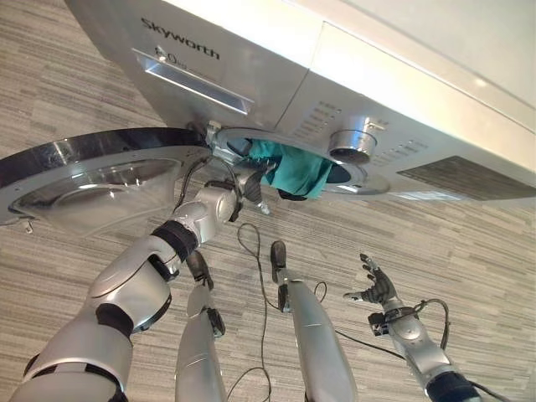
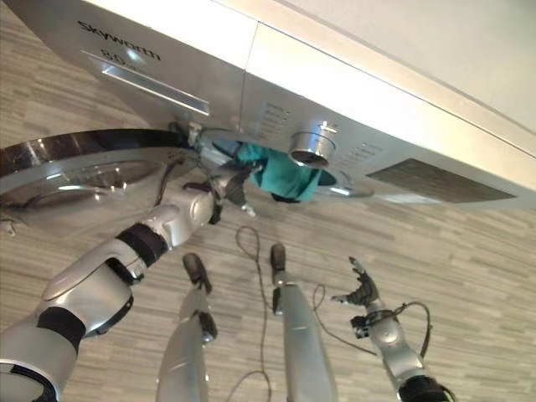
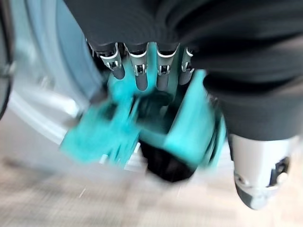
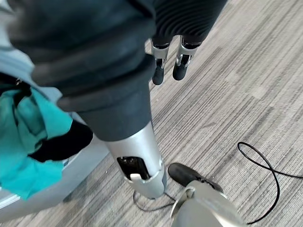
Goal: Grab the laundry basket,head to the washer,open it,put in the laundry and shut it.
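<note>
While left hand [image 1: 248,181] fingers [image 3: 142,75] point nearly straight, uncurled, at the teal cloth [image 1: 295,167], that cloth hangs half out of the washer [image 1: 251,59] drum opening over its lower rim, a dark garment [image 3: 165,163] under it. Door [image 1: 92,172] swung fully open to the left. Right hand [image 1: 375,287] splayed, holding nothing, over bare floor [image 1: 469,243], well clear. One teal piece, one dark piece.

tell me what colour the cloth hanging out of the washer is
Teal cloth, clearest in the left eye view.
</note>
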You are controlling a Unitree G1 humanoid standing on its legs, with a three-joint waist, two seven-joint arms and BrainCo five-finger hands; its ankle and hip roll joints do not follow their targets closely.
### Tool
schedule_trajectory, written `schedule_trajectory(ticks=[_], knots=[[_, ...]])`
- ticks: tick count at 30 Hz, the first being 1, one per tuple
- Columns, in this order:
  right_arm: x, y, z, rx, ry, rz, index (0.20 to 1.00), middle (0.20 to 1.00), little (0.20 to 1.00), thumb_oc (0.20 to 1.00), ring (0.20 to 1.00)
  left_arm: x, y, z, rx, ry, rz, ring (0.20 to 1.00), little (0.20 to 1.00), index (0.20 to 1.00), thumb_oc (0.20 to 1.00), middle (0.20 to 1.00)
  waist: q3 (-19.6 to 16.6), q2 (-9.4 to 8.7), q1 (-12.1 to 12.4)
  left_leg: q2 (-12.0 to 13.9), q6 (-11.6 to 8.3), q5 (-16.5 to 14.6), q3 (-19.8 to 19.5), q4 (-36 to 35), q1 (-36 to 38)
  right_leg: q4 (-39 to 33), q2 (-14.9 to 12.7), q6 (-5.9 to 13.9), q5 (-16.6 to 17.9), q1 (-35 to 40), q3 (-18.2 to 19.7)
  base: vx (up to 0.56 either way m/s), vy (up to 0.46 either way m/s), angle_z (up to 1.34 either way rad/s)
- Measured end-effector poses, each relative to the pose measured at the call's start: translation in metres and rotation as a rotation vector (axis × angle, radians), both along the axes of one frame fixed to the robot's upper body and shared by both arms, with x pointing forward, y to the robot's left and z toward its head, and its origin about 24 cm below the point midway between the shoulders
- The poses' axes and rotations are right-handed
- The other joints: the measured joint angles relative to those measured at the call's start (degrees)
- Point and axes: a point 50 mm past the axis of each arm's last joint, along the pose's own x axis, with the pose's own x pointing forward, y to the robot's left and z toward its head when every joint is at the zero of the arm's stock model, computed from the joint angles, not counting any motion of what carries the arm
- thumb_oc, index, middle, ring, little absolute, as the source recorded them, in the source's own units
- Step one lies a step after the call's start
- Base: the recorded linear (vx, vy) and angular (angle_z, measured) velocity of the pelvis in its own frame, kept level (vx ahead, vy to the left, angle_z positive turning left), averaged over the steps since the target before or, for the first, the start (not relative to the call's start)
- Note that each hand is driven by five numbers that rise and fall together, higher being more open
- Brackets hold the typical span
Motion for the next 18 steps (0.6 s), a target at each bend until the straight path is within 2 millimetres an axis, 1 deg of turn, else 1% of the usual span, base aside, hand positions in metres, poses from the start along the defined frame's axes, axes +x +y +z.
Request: schedule_trajectory(ticks=[1,2,3,4,5,6,7,8,9,10,12,13,14,15,16,17,18], knots=[[0.010,0.001,-0.007,0.001,0.037,-0.034,1.000,1.000,1.000,1.000,1.000,0.000,0.005,0.001,-0.023,-0.011,0.017,1.000,1.000,1.000,1.000,1.000,0.56,0.45,0.12,-0.01,-0.07,0.34,-0.32,-0.63,1.06,-0.13,0.04,-0.04,-0.03,1.09,-0.58,0.03,-0.014,0.09],[0.015,-0.001,-0.009,-0.009,0.061,-0.054,1.000,1.000,1.000,1.000,1.000,-0.003,0.009,-0.001,-0.069,-0.016,0.022,1.000,1.000,1.000,1.000,1.000,1.14,1.41,1.00,-0.27,-0.19,0.69,-0.84,-1.40,1.93,-0.43,0.09,-0.03,-0.13,2.17,-1.15,0.03,-0.008,0.13],[0.018,-0.001,-0.006,-0.004,0.044,-0.072,1.000,1.000,1.000,1.000,1.000,-0.019,0.017,0.000,-0.194,-0.074,-0.019,1.000,1.000,1.000,1.000,1.000,1.77,2.53,1.78,-0.14,-0.42,1.09,-1.38,-2.40,3.15,-0.24,0.15,-0.32,-0.44,2.96,-1.29,0.01,0.013,0.18],[0.019,-0.001,-0.006,-0.004,0.039,-0.076,1.000,1.000,1.000,1.000,1.000,-0.025,0.025,-0.006,-0.218,-0.090,-0.015,1.000,1.000,1.000,1.000,1.000,2.19,3.48,2.93,-0.17,-0.33,1.27,-1.93,-2.51,3.62,0.17,0.03,-0.44,-0.77,3.49,-1.88,0.01,0.015,0.18],[0.020,-0.001,-0.007,-0.005,0.042,-0.075,1.000,1.000,1.000,1.000,1.000,-0.028,0.032,-0.016,-0.230,-0.073,0.005,1.000,1.000,1.000,1.000,1.000,2.22,3.74,4.10,-0.26,-0.35,1.28,-2.16,-2.58,4.05,0.89,-0.17,-0.54,-1.42,3.67,-2.02,0.00,0.015,0.29],[0.021,-0.001,-0.008,-0.004,0.047,-0.082,1.000,1.000,1.000,1.000,1.000,-0.032,0.045,-0.032,-0.221,-0.037,0.051,1.000,1.000,1.000,1.000,1.000,2.13,4.34,5.33,-0.58,-0.45,1.36,-3.05,-2.59,4.08,2.50,-0.69,-0.74,-2.46,3.53,-2.65,0.01,0.025,0.27],[0.024,-0.001,-0.010,0.000,0.050,-0.099,1.000,1.000,1.000,1.000,1.000,-0.036,0.050,-0.041,-0.223,-0.015,0.064,1.000,1.000,1.000,1.000,1.000,2.12,4.27,5.61,-0.68,-0.52,1.41,-3.30,-2.60,4.07,3.30,-0.85,-0.76,-3.07,3.27,-2.73,0.01,0.019,0.27],[0.027,-0.002,-0.011,-0.003,0.059,-0.116,1.000,1.000,1.000,1.000,1.000,-0.042,0.058,-0.054,-0.222,0.019,0.088,1.000,1.000,1.000,1.000,1.000,2.13,4.39,6.74,-0.90,-0.56,1.47,-3.49,-2.70,3.98,4.01,-1.13,-0.86,-3.49,2.99,-2.84,0.00,0.024,0.18],[0.036,-0.004,-0.010,0.007,0.078,-0.155,1.000,1.000,1.000,1.000,1.000,-0.056,0.072,-0.070,-0.267,0.053,0.125,1.000,1.000,1.000,1.000,1.000,2.13,4.10,6.57,-1.10,-0.43,1.56,-3.73,-3.18,3.66,5.15,-1.52,-1.03,-3.94,1.96,-2.87,0.00,0.030,0.14],[0.039,-0.009,-0.010,0.010,0.083,-0.185,1.000,1.000,1.000,1.000,1.000,-0.066,0.078,-0.085,-0.272,0.097,0.146,1.000,1.000,1.000,1.000,1.000,2.14,4.13,7.25,-1.22,-0.34,1.83,-3.84,-3.34,3.14,5.73,-1.72,-1.12,-4.13,1.14,-2.88,0.01,0.032,0.11],[0.045,-0.016,-0.006,0.041,0.076,-0.250,1.000,1.000,1.000,1.000,1.000,-0.081,0.085,-0.105,-0.276,0.160,0.168,1.000,1.000,1.000,1.000,1.000,2.18,4.23,8.19,-1.42,-0.59,2.29,-4.33,-3.24,1.91,6.55,-1.95,-1.14,-4.36,-0.04,-3.14,0.01,0.014,0.10],[0.050,-0.023,-0.004,0.059,0.090,-0.308,1.000,1.000,1.000,1.000,1.000,-0.090,0.083,-0.109,-0.322,0.172,0.168,1.000,1.000,1.000,1.000,1.000,2.29,4.19,8.14,-1.50,-0.61,2.64,-4.59,-3.35,1.49,6.77,-2.09,-1.14,-4.40,-0.51,-3.34,0.01,0.013,0.13],[0.051,-0.030,-0.002,0.073,0.090,-0.344,1.000,1.000,1.000,1.000,1.000,-0.094,0.079,-0.113,-0.327,0.196,0.149,1.000,1.000,1.000,1.000,1.000,2.48,4.54,9.23,-1.62,-0.48,3.06,-4.83,-3.36,1.30,6.94,-2.28,-1.20,-4.45,-0.56,-3.79,0.01,0.013,0.16],[0.054,-0.034,0.001,0.093,0.085,-0.375,1.000,1.000,1.000,1.000,1.000,-0.101,0.078,-0.113,-0.351,0.218,0.130,1.000,1.000,1.000,1.000,1.000,2.64,4.84,9.76,-1.77,-0.44,3.05,-5.29,-3.40,0.99,7.35,-2.47,-1.23,-4.71,-0.79,-4.15,0.01,0.016,0.19],[0.057,-0.041,0.005,0.115,0.077,-0.416,1.000,1.000,1.000,1.000,1.000,-0.109,0.076,-0.103,-0.393,0.192,0.089,1.000,1.000,1.000,1.000,1.000,2.77,4.87,10.25,-1.94,-0.32,3.42,-5.64,-4.19,0.79,8.17,-2.73,-1.27,-5.01,-1.55,-4.30,0.04,0.043,0.22],[0.060,-0.046,0.010,0.133,0.057,-0.436,1.000,1.000,1.000,1.000,1.000,-0.111,0.078,-0.099,-0.410,0.191,0.085,1.000,1.000,1.000,1.000,1.000,3.13,5.59,12.22,-2.33,-0.37,3.66,-6.00,-4.21,0.69,9.02,-3.28,-1.34,-5.42,-1.79,-4.50,0.04,0.043,0.19],[0.064,-0.055,0.019,0.195,0.018,-0.499,1.000,1.000,1.000,1.000,1.000,-0.122,0.085,-0.085,-0.454,0.163,0.064,1.000,1.000,1.000,1.000,1.000,3.32,5.82,11.94,-2.51,-0.41,3.78,-6.06,-4.25,0.00,9.85,-3.58,-1.43,-5.71,-2.82,-4.45,0.05,0.039,0.15]])
